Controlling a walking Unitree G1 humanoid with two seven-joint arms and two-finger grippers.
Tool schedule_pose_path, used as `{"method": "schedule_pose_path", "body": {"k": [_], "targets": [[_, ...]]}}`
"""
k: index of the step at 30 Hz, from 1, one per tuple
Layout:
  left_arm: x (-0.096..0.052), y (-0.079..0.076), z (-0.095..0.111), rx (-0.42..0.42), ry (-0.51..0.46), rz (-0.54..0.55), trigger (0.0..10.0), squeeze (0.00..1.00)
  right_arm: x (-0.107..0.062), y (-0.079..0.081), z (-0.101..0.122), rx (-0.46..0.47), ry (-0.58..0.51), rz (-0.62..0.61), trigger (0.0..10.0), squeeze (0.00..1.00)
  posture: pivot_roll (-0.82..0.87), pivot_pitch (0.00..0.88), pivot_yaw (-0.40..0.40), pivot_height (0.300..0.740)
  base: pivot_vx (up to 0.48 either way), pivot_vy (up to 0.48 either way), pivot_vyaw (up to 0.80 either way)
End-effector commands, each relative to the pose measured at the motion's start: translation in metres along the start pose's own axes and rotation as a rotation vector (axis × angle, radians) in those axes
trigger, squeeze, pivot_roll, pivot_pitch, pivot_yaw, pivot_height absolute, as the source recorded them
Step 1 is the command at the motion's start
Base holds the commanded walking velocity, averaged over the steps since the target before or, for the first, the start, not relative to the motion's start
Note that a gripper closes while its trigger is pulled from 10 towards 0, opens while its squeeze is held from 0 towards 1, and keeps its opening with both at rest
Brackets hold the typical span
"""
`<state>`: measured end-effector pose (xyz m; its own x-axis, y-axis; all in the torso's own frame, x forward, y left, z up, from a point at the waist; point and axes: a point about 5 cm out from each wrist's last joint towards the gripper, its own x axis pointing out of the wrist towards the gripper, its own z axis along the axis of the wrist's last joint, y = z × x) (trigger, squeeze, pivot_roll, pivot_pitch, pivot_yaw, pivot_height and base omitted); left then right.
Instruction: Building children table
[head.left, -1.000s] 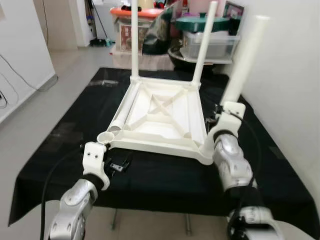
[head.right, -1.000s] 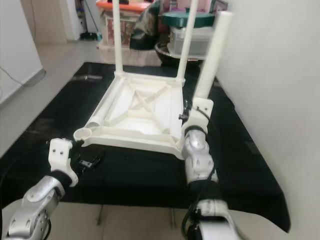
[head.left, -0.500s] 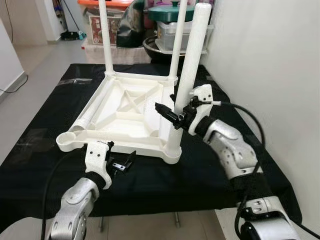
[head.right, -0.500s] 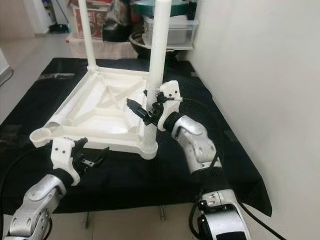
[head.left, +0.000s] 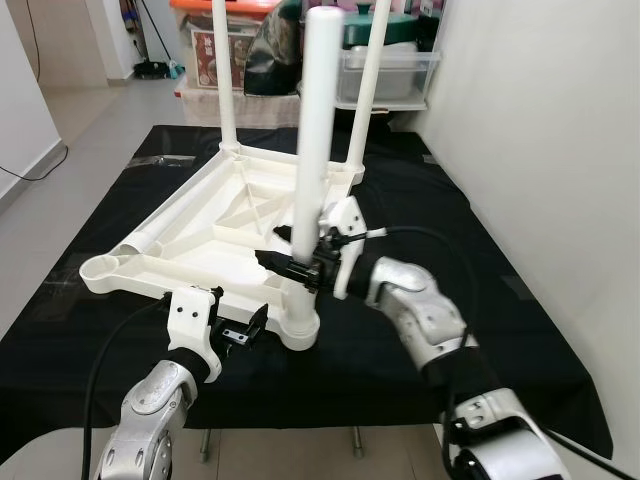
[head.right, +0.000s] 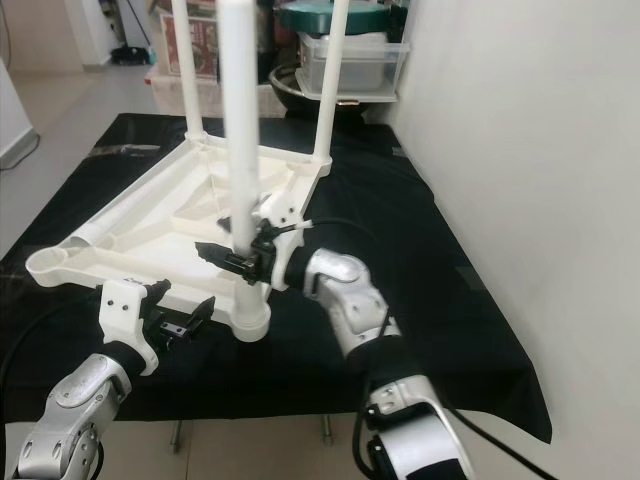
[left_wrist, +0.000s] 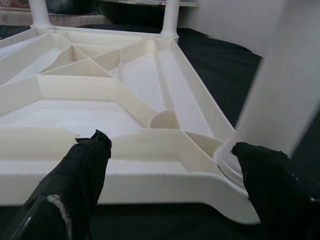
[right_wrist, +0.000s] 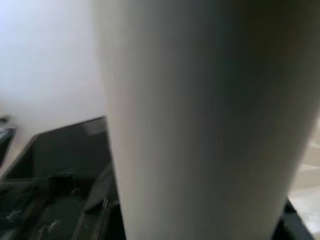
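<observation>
An upturned white table top (head.left: 215, 225) lies on a black cloth (head.left: 480, 330), with two legs (head.left: 222, 75) standing at its far corners, toward 12 o'clock. At its near right corner a third leg (head.left: 315, 150) stands upright in its socket (head.left: 298, 330). The right gripper (head.left: 300, 268) is clamped around this leg low down, its arm reaching in from 4 o'clock. The right wrist view gives mostly the leg's blurred white side (right_wrist: 200, 120) up close. The left gripper (head.left: 235, 328) hangs at 7 o'clock, just beside the socket. Its wrist view reveals both fingers (left_wrist: 80, 170) spread apart, holding nothing, facing the ribbed underside (left_wrist: 100, 85). Storage boxes (head.left: 385, 70) stand at 12 o'clock.
</observation>
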<state>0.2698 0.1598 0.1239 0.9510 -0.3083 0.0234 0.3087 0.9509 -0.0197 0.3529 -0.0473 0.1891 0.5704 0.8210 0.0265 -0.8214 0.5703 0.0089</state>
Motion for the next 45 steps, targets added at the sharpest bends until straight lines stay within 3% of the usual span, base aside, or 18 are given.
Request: {"method": "schedule_pose_path", "body": {"k": [1,3,4,6,8,9,10,13,17,18,21,23,24,30,31,41,42,45], "targets": [[-0.001,0.000,-0.002,-0.006,0.007,-0.004,10.0,0.00,-0.006,-0.012,-0.019,0.047,0.096,-0.126,0.0,0.00,0.10,0.000,-0.071,0.740,0.000,0.000,0.00],[-0.001,0.000,-0.002,-0.004,0.009,-0.007,10.0,0.00,-0.011,-0.026,-0.030,0.088,0.157,-0.337,0.0,0.00,0.09,0.000,-0.070,0.740,0.000,0.000,0.00],[0.001,-0.001,-0.001,-0.005,0.008,-0.014,10.0,0.00,-0.034,-0.051,-0.046,0.163,0.214,-0.698,0.0,0.00,0.08,0.000,-0.068,0.740,0.000,0.000,0.00],[0.001,-0.001,-0.001,-0.005,0.008,-0.014,10.0,0.00,-0.034,-0.051,-0.046,0.163,0.214,-0.698,0.0,0.00,0.08,0.000,-0.068,0.740,0.000,0.000,0.00],[0.003,-0.004,-0.001,-0.009,0.003,-0.020,10.0,0.00,-0.084,-0.068,-0.070,0.230,0.283,-1.188,0.7,0.00,0.08,0.000,-0.070,0.740,0.000,0.000,0.00],[0.003,-0.004,-0.001,-0.009,0.003,-0.020,10.0,0.00,-0.084,-0.068,-0.070,0.230,0.283,-1.188,0.7,0.00,0.08,0.000,-0.070,0.740,0.000,0.000,0.00],[0.003,-0.005,-0.002,-0.011,0.004,-0.019,10.0,0.00,-0.100,-0.064,-0.075,0.220,0.284,-1.316,10.0,0.00,0.07,0.000,-0.067,0.740,0.000,0.000,0.00],[0.003,-0.005,-0.003,-0.012,0.005,-0.019,10.0,0.00,-0.099,-0.062,-0.073,0.215,0.274,-1.316,10.0,0.00,0.07,0.000,-0.067,0.740,0.000,0.000,0.00],[0.001,-0.008,-0.005,-0.013,0.013,-0.029,10.0,0.00,-0.067,-0.044,-0.041,0.151,0.098,-1.020,10.0,0.00,0.07,0.000,-0.064,0.740,0.000,0.000,0.00],[0.002,-0.007,-0.005,-0.013,0.014,-0.029,10.0,0.00,-0.057,-0.039,-0.028,0.148,0.019,-0.923,10.0,1.00,0.07,0.000,-0.066,0.740,0.000,0.000,0.00],[0.003,-0.006,-0.005,-0.013,0.013,-0.027,10.0,0.00,-0.048,-0.038,-0.012,0.156,-0.044,-0.823,10.0,1.00,0.07,0.000,-0.065,0.740,0.000,0.000,0.00],[0.004,-0.005,-0.003,-0.013,0.010,-0.026,10.0,0.00,-0.042,-0.039,-0.001,0.171,-0.065,-0.702,10.0,0.85,0.06,0.000,-0.065,0.740,0.000,0.000,0.00],[0.004,-0.004,-0.003,-0.013,0.008,-0.026,10.0,0.00,-0.038,-0.037,0.014,0.131,-0.089,-0.545,10.0,0.00,0.06,0.000,-0.068,0.740,0.000,0.000,0.00],[0.003,-0.004,-0.003,-0.009,0.007,-0.025,10.0,0.00,-0.042,-0.019,0.043,-0.034,-0.141,-0.167,10.0,0.00,0.08,0.000,-0.074,0.740,0.000,0.000,0.00],[0.004,-0.004,-0.002,-0.011,0.001,-0.021,10.0,0.00,-0.042,-0.001,0.042,-0.097,-0.125,0.121,10.0,0.00,0.09,0.000,-0.077,0.740,0.000,0.000,0.00],[0.004,0.001,-0.001,0.001,0.003,-0.017,10.0,0.00,-0.029,0.033,0.013,-0.054,-0.077,0.376,10.0,0.00,0.10,0.000,-0.085,0.740,0.000,0.000,0.00],[0.004,0.002,0.000,0.002,0.002,-0.013,10.0,0.00,-0.020,0.030,0.005,-0.036,-0.049,0.283,0.7,0.00,0.10,0.000,-0.082,0.740,0.000,0.000,0.00],[0.003,0.003,0.000,0.004,0.003,-0.013,10.0,0.00,-0.013,0.019,-0.002,-0.008,-0.011,0.122,0.0,0.00,0.10,0.000,-0.079,0.740,0.000,0.000,0.00]]}}
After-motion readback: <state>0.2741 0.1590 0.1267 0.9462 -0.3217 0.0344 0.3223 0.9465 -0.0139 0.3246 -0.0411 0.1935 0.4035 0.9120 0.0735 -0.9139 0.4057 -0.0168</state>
